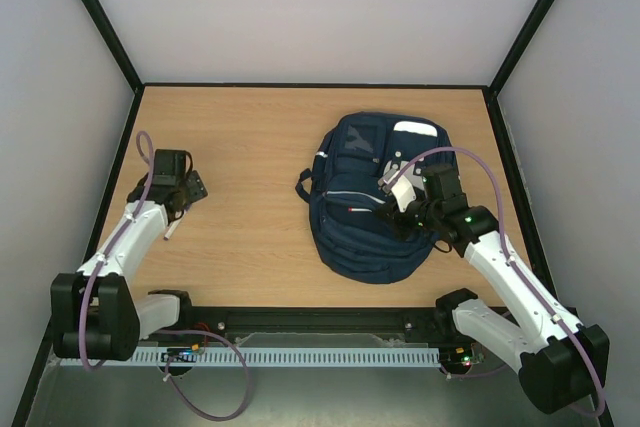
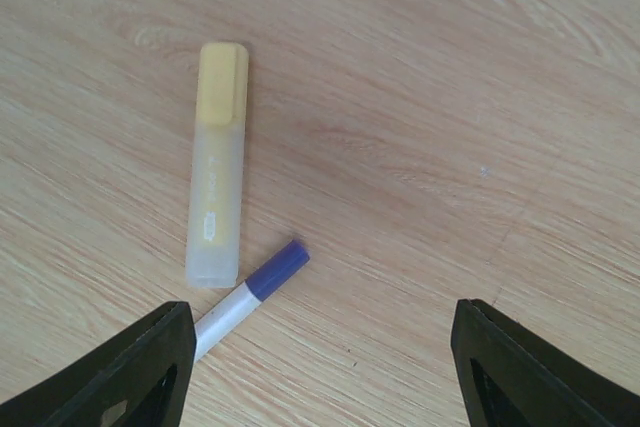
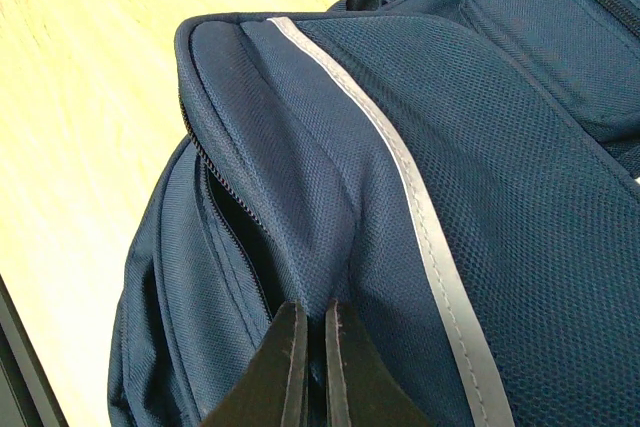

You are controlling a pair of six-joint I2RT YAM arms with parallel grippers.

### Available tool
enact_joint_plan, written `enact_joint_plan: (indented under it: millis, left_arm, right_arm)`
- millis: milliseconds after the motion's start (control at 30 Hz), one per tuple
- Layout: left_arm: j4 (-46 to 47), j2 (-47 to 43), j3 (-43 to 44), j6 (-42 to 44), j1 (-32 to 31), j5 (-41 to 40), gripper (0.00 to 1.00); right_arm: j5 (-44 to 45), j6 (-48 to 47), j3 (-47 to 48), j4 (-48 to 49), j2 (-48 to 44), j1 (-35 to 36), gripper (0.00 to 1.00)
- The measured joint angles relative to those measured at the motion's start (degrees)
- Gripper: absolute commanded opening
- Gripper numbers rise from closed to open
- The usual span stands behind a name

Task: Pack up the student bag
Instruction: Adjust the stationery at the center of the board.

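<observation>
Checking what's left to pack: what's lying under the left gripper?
A yellow highlighter and a blue-capped pen on the wooden table; the left gripper hides the pen's other end.

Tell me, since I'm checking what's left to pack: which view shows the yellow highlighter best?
The left wrist view: the highlighter lies whole in frame, cap on, beside a pen. The top view does not show it clearly; the right wrist view faces the bag instead.

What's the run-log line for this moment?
left end effector: open, highlighter and pen on table ahead | right end effector: shut on student bag
</observation>
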Motion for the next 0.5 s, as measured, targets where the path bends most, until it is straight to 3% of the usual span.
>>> enact_joint_plan:
  millis: [500]
  left_arm:
    - [-1.6, 0.09, -2.21, -3.76, 0.92, -8.61, 0.7]
  right_arm:
    - [0.04, -0.28, -0.11, -0.02, -0.81, -0.02, 0.01]
